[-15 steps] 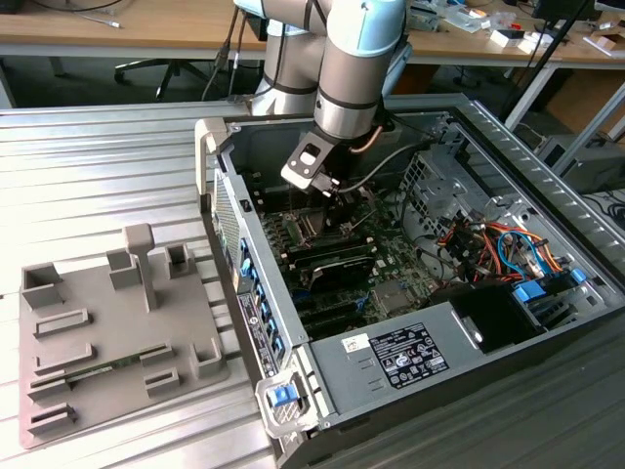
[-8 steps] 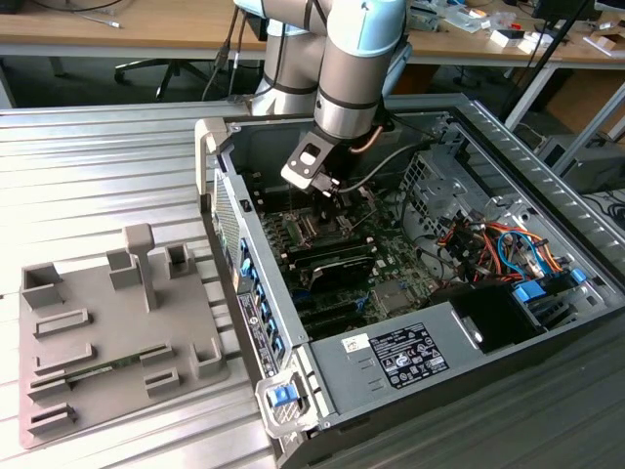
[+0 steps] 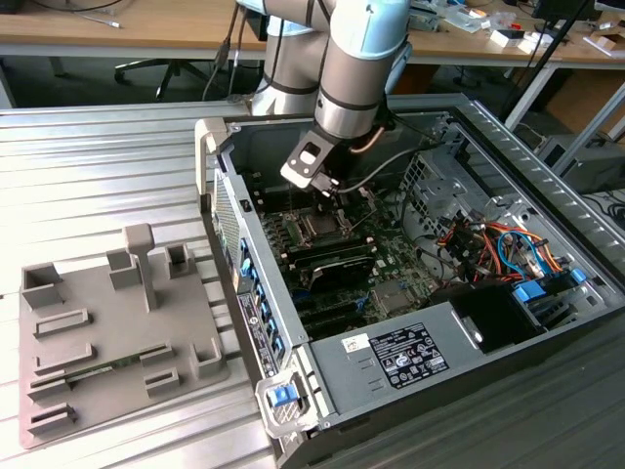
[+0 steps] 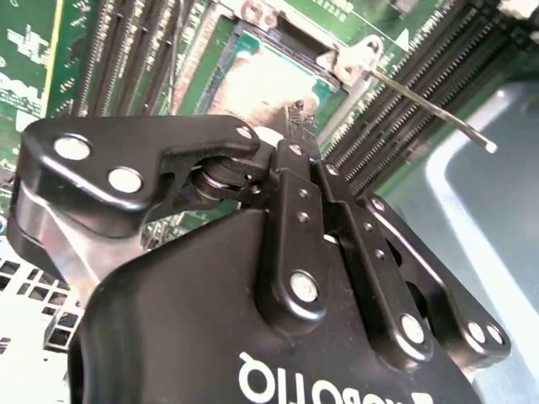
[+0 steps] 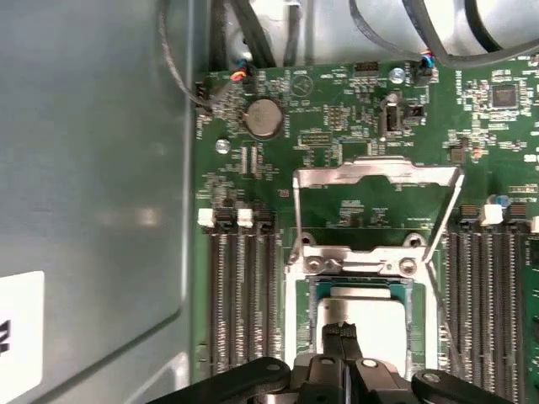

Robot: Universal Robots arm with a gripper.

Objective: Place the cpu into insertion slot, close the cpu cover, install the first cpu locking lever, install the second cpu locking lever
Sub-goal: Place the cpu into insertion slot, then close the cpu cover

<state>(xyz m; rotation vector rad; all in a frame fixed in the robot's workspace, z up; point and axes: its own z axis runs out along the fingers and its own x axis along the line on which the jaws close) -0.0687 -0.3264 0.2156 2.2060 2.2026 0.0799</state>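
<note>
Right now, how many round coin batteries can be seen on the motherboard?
1. The coin battery lies on the motherboard, apart from the open cpu cover, near the case wall. Others may be hidden.

We've got an open computer case (image 3: 532,161) lying on its side on a slatted metal table (image 3: 98,166), with a white label (image 3: 408,354) on the grey box at the near end and a blue latch (image 3: 283,395) at the corner. Orange and blue cables (image 3: 498,244) are bunched on the exterior view's right. On its left sits a grey fixture plate (image 3: 98,352) with an upright post (image 3: 140,256). On the green motherboard (image 5: 337,93) we see a coin cell battery (image 5: 264,118) and dark memory slots (image 5: 240,295). A wooden desk (image 3: 127,29) runs behind
</note>
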